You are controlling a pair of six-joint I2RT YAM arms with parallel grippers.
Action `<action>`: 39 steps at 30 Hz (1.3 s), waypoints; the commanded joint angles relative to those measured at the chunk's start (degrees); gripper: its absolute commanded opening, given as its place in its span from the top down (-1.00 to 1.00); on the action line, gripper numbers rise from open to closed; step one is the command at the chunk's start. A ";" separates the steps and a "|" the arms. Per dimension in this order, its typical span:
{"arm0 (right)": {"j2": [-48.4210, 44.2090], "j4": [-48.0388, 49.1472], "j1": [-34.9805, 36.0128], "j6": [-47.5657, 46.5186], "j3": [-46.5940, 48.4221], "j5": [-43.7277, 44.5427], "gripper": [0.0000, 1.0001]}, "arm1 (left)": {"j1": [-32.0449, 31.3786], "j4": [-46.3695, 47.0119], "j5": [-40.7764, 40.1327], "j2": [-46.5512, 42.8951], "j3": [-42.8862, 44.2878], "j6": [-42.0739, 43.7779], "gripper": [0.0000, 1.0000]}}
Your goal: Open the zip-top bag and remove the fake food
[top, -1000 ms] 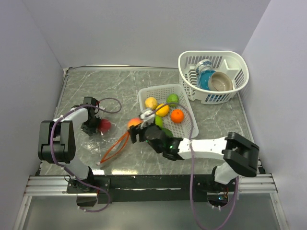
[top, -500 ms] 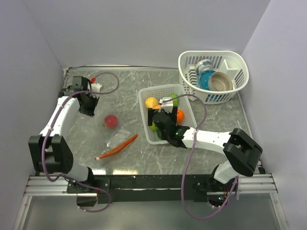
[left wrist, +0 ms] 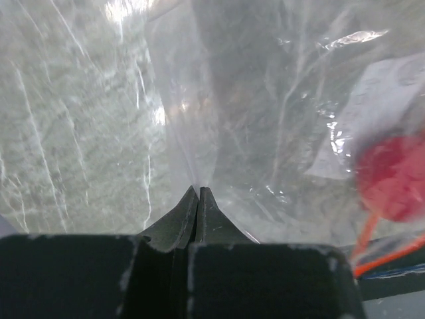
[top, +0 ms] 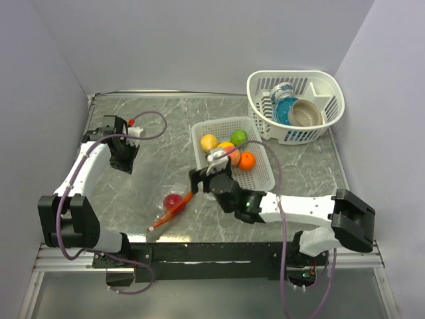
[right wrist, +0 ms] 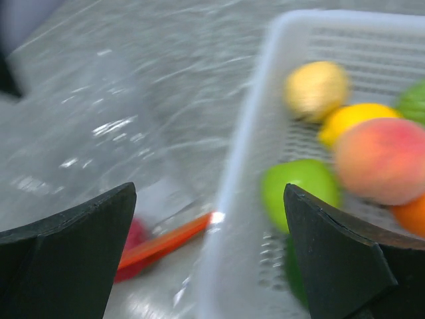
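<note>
The clear zip-top bag [top: 149, 189] lies stretched across the left of the table, its orange zip strip [top: 174, 207] at the near end. My left gripper [top: 125, 166] is shut on the bag's far end; in the left wrist view the film [left wrist: 219, 119] is pinched at the left gripper's [left wrist: 198, 191] tips. One red fake fruit [top: 173, 201] sits inside by the zip, and the left wrist view also catches this red fruit [left wrist: 396, 183]. My right gripper [top: 197, 182] hangs open and empty between the zip and the flat basket. In the right wrist view the right gripper [right wrist: 209, 199] frames the strip [right wrist: 169, 240].
A flat white basket [top: 260, 178] at centre holds yellow, green, orange and peach fruits [top: 232, 154]. A taller white slotted basket [top: 330, 90] with a blue and a tan dish stands back right. Walls close in on the left, the back and the right.
My right gripper swung over the flat basket and came back to the bag's mouth, opening wide. My left gripper lifted the bag's end and drew it slightly toward the back. The red fruit slid toward the zip.
</note>
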 commanded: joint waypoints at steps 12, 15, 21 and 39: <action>9.99 8.59 9.94 -3.90 -2.25 -16.40 -0.92 | -0.45 11.30 -9.86 5.18 -7.87 -0.29 0.98; 13.33 9.56 9.85 -4.87 -0.14 -18.06 -0.90 | -0.98 11.29 -10.39 5.53 -7.43 -0.46 0.98; 18.17 9.64 9.85 -6.19 3.65 -21.67 -0.35 | -1.25 11.82 -12.15 5.97 -7.69 -0.11 0.98; 31.62 6.22 9.41 -6.98 14.81 -17.19 -1.00 | -2.12 11.03 -10.83 6.50 -6.38 -0.11 0.98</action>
